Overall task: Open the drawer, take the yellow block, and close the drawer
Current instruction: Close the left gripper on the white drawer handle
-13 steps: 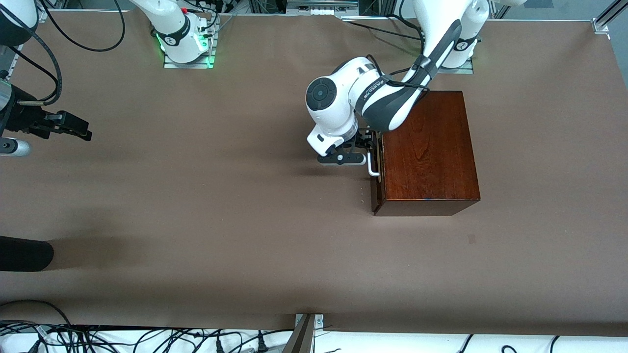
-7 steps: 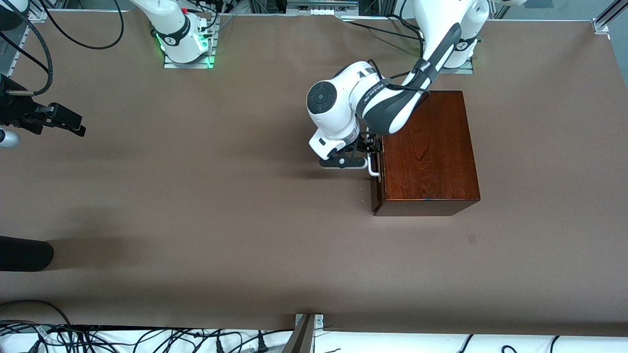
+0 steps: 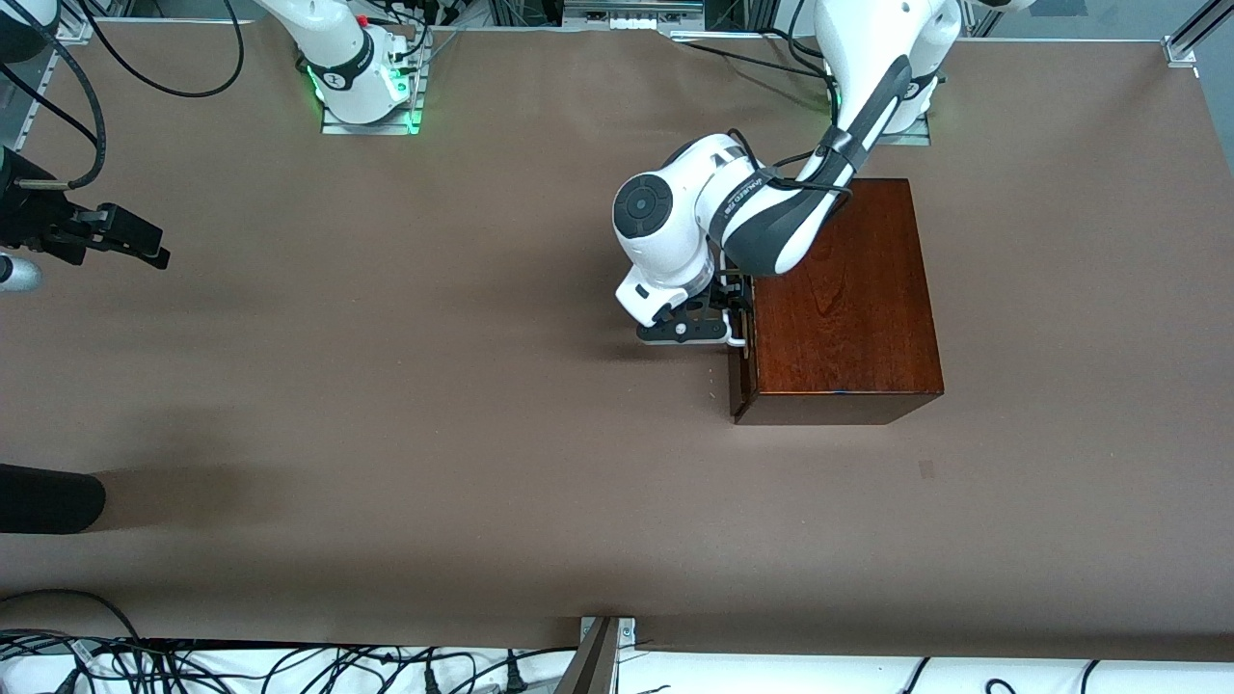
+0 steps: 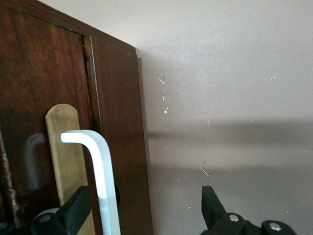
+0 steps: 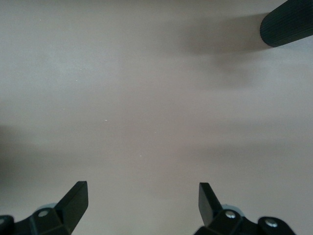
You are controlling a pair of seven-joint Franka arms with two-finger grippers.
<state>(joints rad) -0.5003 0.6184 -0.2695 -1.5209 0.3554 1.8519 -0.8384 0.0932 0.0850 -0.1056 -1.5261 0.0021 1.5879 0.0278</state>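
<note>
Two-arm drawer task, handle approach. The left gripper [image 3: 730, 310] sits against the front of the mahogany box [image 3: 839, 299], its fingers [image 4: 73, 210] spread wide, one on each side of the white loop handle [image 4: 100, 171] without clamping it. The drawer [image 4: 54, 122] is closed, its dark front flush with the box frame; the yellow block cannot be seen. The right gripper [image 3: 130, 236] waits over the brown table [image 3: 434, 405] at the right arm's end, well apart from the box, fingers likewise spread and holding nothing.
</note>
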